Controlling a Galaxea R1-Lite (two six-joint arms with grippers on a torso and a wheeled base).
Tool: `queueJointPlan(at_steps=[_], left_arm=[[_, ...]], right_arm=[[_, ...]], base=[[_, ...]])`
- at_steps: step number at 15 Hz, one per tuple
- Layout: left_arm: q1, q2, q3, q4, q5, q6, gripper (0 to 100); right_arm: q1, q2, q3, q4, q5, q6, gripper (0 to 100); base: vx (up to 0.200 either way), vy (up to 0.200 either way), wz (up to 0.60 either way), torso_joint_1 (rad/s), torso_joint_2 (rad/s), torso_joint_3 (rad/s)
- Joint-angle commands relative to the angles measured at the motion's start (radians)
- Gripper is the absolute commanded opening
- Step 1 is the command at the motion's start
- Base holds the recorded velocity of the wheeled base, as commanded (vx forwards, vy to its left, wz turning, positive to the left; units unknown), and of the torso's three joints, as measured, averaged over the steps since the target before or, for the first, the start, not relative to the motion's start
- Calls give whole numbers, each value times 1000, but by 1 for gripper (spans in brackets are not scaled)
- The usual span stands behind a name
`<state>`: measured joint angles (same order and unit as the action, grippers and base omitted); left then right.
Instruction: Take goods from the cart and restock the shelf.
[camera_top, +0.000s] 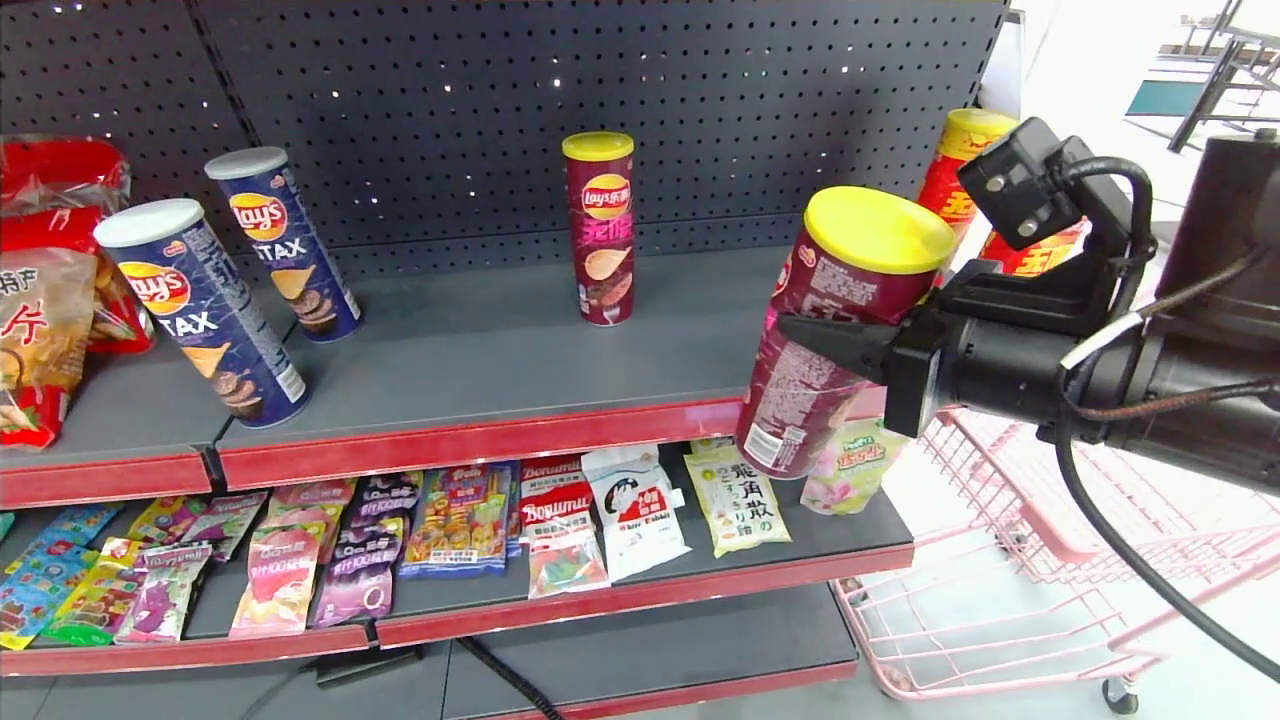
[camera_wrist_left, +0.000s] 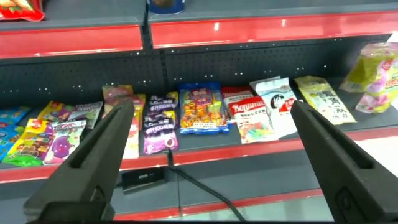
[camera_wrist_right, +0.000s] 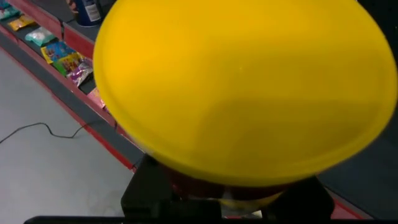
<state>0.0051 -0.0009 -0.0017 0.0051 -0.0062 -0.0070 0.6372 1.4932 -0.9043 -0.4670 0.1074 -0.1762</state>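
Canister (camera_top: 800, 400), maroon with yellow lid, tilted in right hand (camera_top: 835, 335).

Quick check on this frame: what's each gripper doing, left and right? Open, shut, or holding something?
Left gripper: open, empty.
Right gripper: shut on the maroon chip can with the yellow lid.

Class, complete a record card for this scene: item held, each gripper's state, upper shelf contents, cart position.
Held item: maroon cylindrical chip can with yellow lid, tilted, near the upper shelf at its right front edge
Right gripper: shut on that can
Left gripper: open, empty
Upper shelf contents: two dark blue cans with white lids, one upright maroon can
Cart: pink wire cart, right of the shelf
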Motion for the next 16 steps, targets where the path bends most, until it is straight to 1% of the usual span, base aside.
queueJointPlan(at_steps=[1, 2, 7, 8, 11, 12, 13, 14, 16], left_arm=[[-1, 1, 0, 1, 0, -1, 100], [-1, 1, 0, 1, 0, -1, 100], [-1, 1, 0, 1, 0, -1, 100], [-1, 1, 0, -1, 0, -1, 100], [-1, 1, 0, -1, 0, -1, 100], [-1, 1, -1, -1, 0, 1, 100], [-1, 1, -1, -1, 0, 1, 100], [-1, 1, 0, 1, 0, 1, 100], [-1, 1, 0, -1, 0, 1, 100]], right_arm=[[1, 7, -1, -1, -3, 0, 0], [1, 9, -1, -1, -3, 0, 0], [-4, -5, 21, -7, -8, 0, 0], [-5, -30, 39, -7, -29, 4, 0], [-4, -94, 76, -4, -40, 40, 0], [-2, -128, 104, -1, -92, 46, 0], [6, -137, 120, -5, -170, 44, 0], [7, -137, 122, -10, -204, 47, 0], [-10, -137, 119, -10, -196, 44, 0]], base=[[0, 0, 600, 7, 7, -2], [0, 0, 600, 2, -2, 7], [0, 0, 0, 0, 0, 0], [0, 0, 0, 0, 0, 0], [0, 0, 0, 0, 0, 0], [200, 0, 0, -2, 7, -2], [200, 0, 0, -7, 2, 7], [200, 0, 0, -17, -2, 7], [200, 0, 0, -7, 7, 7]])
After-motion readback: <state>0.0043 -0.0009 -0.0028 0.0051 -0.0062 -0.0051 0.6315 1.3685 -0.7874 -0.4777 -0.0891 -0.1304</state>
